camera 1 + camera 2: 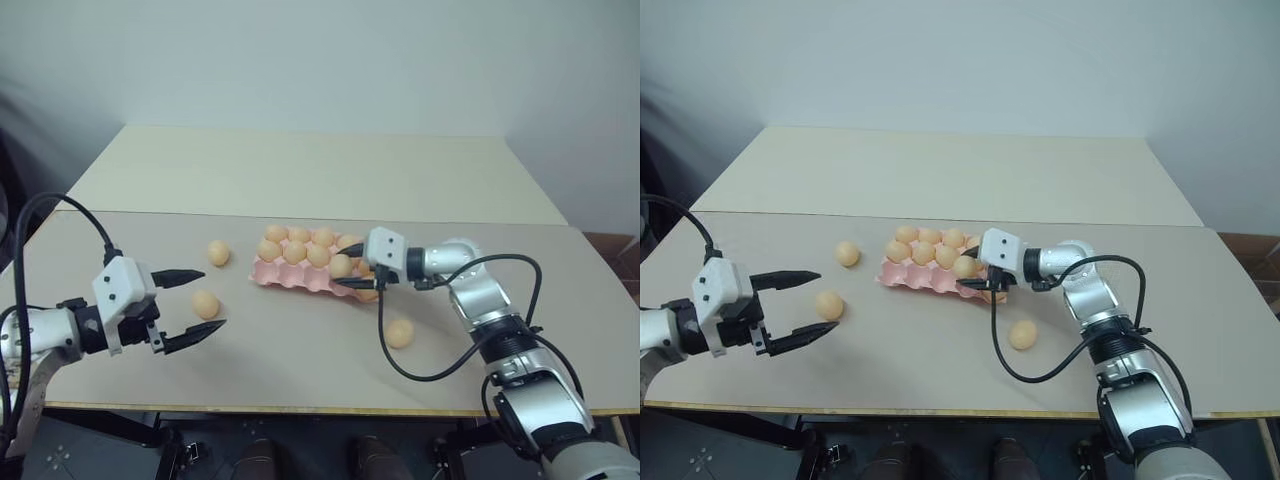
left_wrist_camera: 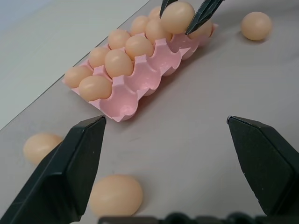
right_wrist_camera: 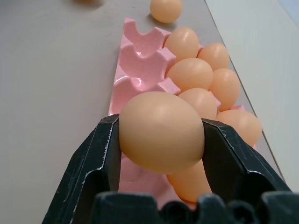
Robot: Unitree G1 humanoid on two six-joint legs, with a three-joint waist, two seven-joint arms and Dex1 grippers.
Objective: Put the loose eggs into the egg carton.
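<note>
While the right gripper [image 1: 349, 271] clamped one egg [image 3: 161, 132] between both fingers above the near row of the pink egg carton [image 1: 290, 276], the main risk was a bad drop: released off-centre, the egg could hit a divider ridge or a seated neighbour and roll out onto the table [image 1: 300, 180]. Far rows looked full, with the near cups toward the robot's left still empty. Left gripper [image 1: 190, 306] hung wide open, holding nothing, near two loose eggs [image 1: 206, 304] [image 1: 218, 252]; a third [image 1: 399, 333] sat by the right arm, where a cable swing might knock it.
</note>
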